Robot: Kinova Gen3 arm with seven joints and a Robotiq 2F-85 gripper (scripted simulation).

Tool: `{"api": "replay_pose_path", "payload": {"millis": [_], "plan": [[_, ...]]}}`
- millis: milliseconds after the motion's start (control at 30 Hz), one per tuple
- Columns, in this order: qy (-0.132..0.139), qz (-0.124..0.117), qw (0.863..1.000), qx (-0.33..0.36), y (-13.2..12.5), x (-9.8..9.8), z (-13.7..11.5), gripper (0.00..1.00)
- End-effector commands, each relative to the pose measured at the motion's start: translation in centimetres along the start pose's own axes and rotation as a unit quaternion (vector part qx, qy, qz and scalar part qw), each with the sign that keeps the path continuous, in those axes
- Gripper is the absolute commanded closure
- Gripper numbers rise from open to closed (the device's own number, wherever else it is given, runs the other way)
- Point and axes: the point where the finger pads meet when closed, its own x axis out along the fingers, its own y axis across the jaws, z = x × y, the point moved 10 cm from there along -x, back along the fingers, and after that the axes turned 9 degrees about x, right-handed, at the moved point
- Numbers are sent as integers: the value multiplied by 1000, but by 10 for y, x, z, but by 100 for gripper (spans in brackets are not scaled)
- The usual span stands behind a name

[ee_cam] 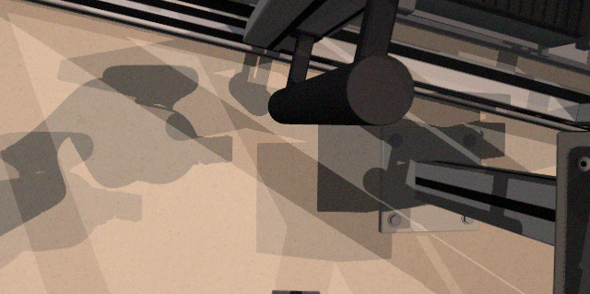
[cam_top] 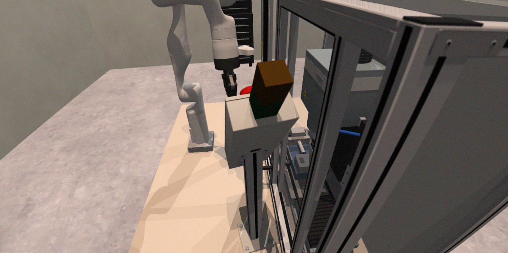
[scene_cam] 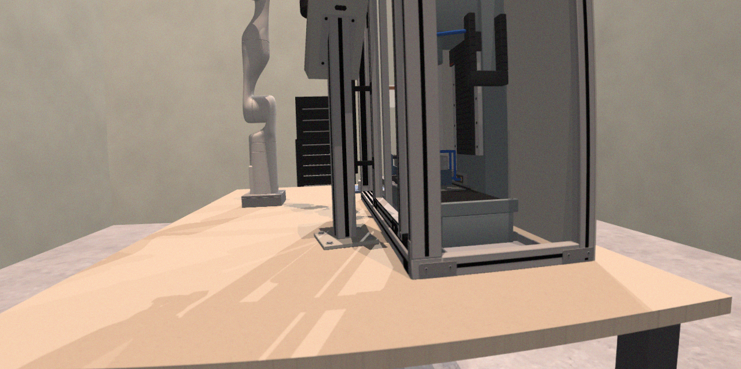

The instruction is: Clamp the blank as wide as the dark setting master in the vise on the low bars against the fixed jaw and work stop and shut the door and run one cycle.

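My gripper (cam_top: 231,94) (ee_cam: 295,292) is shut with nothing visible in it, raised above the table behind the control box (cam_top: 248,136) (scene_cam: 336,14) (ee_cam: 573,220). The box hides it in the exterior view. The black door handle (ee_cam: 323,96) (scene_cam: 354,128) stands ahead of it in the wrist view. Whether the door is fully shut cannot be told. The vise (cam_top: 301,164) is partly visible through the guard (cam_top: 349,70); blank, low bars and work stop cannot be made out. The lamp (cam_top: 273,80) looks dull amber. Knob, green button, plate and setting master are not visible.
The control column (cam_top: 253,198) (scene_cam: 343,133) (ee_cam: 484,194) stands on a bolted foot (scene_cam: 328,240) (ee_cam: 429,226) beside the guard. A red button (cam_top: 245,90) shows behind the box. The arm's base (cam_top: 201,147) (scene_cam: 263,199) stands on the table (cam_top: 177,194) (scene_cam: 181,325).
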Motion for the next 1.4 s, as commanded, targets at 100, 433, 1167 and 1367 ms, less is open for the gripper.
{"api": "replay_pose_path", "payload": {"millis": [100, 433, 1167, 1367], "plan": [[-9, -51, 999, -1, 10, 1, -2, 90], [-16, -86, 996, -1, 17, 3, -3, 90], [-1, -82, 987, -137, 17, 2, -3, 90], [6, -83, 970, -227, 17, 2, -1, 90]]}}
